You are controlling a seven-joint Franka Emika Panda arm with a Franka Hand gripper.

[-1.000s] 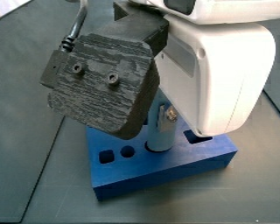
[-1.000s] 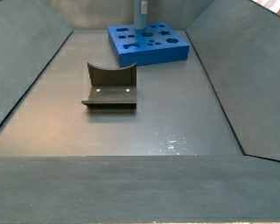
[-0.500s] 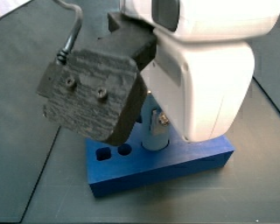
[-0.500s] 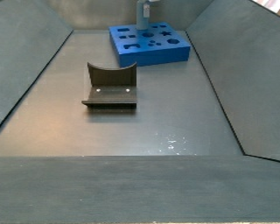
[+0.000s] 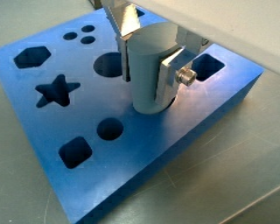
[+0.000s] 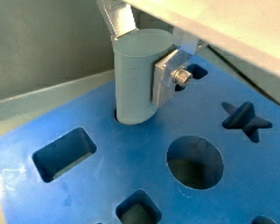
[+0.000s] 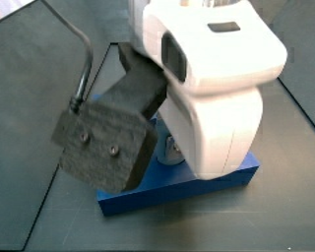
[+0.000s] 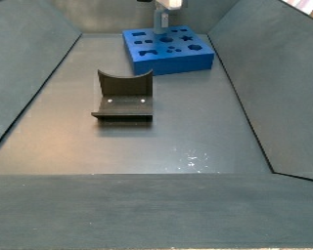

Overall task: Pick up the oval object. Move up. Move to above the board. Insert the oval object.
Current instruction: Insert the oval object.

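Note:
The oval object (image 5: 150, 54), a pale blue peg, stands upright with its lower end inside a hole of the blue board (image 5: 119, 171). My gripper (image 5: 149, 85) is shut on it, a silver finger plate (image 5: 171, 77) pressed against each side. From another wrist angle the oval object (image 6: 136, 70) sinks into the board (image 6: 95, 188) near one edge, with the gripper (image 6: 140, 74) around it. In a side view only a short piece of the oval object (image 7: 172, 151) shows above the board (image 7: 187, 189). From the far side camera the gripper (image 8: 160, 18) hangs over the board (image 8: 186, 61).
Star (image 5: 57, 90), hexagon (image 5: 31, 58), round (image 5: 109, 129) and squarish (image 5: 74, 154) holes lie open around the peg. The dark fixture (image 8: 122, 98) stands mid-floor in front of the board. Sloping grey walls (image 8: 35, 88) enclose the floor. A rough dark block (image 7: 107, 148) on the wrist hides much of the board.
The arm has come down over the board with the oval object in its grip. Less of the peg now shows above the board's top face.

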